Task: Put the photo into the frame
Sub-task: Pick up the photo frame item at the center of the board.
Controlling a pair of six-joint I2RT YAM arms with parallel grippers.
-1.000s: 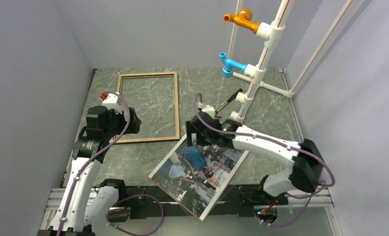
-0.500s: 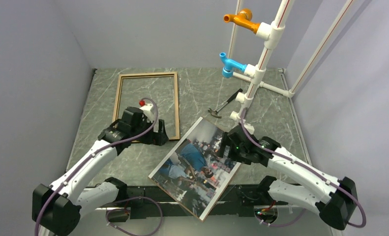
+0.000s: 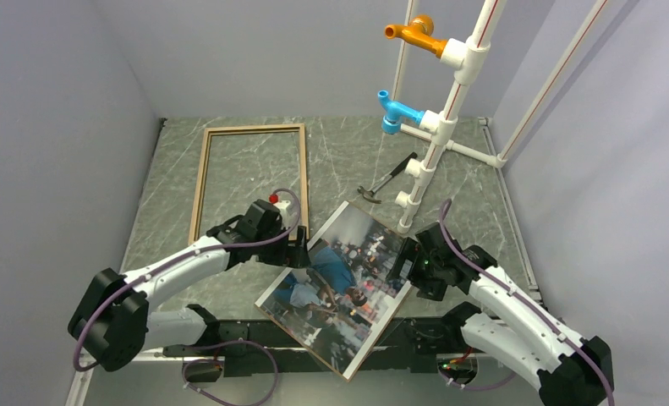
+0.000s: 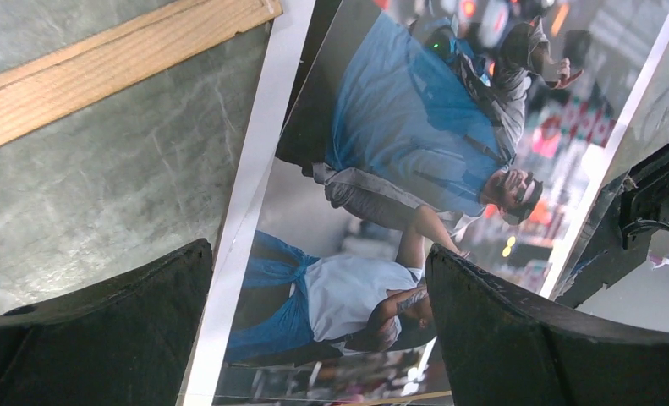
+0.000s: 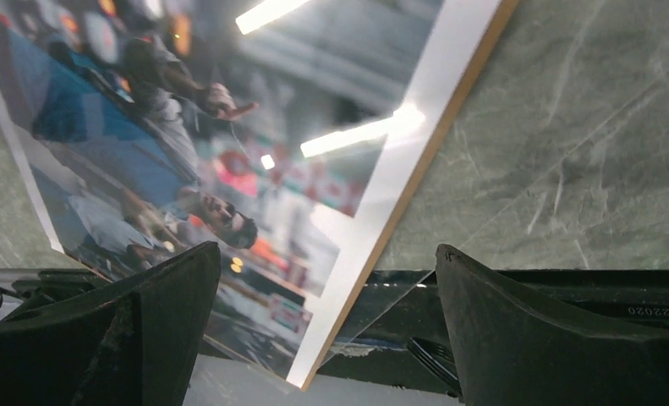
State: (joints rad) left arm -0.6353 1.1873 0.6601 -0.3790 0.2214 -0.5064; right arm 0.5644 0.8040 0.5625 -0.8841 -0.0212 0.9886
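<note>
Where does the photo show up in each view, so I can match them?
Top external: photo lies tilted, low in the centre.
Left wrist: photo fills the middle and right, white border running diagonally.
Right wrist: photo fills the upper left, edge running diagonally.
Shared landmark: the man's blue shirt.

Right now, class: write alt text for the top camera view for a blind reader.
A street photo lies face up, askew on a marble table, with the open left gripper at its left edge and the open right gripper at its right edge. An empty wooden frame lies farther back on the left; a hammer lies beside a pipe rack.
</note>
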